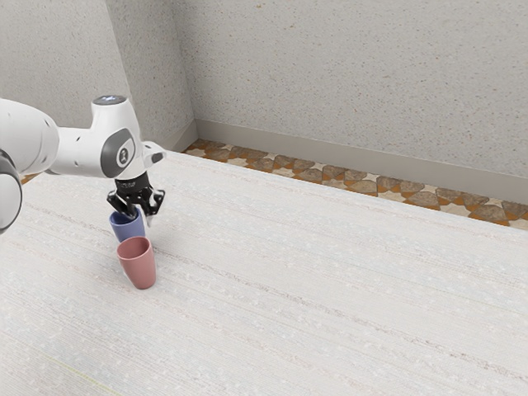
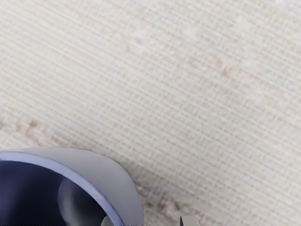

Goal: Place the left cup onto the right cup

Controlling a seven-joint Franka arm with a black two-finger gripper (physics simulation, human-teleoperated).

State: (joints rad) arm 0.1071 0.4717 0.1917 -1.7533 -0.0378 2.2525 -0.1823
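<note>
Blue cup (periwinkle, tapered, upright)

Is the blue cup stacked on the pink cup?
No, the blue cup is under the gripper, next to the pink cup, not on it.

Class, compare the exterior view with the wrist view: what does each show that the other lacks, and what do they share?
The exterior view adds the pink cup, the white arm above the cups, the walls and the tiled floor strip. The wrist view adds a look down into the dark inside of the blue cup. Both share the blue cup and the pale table.
</note>
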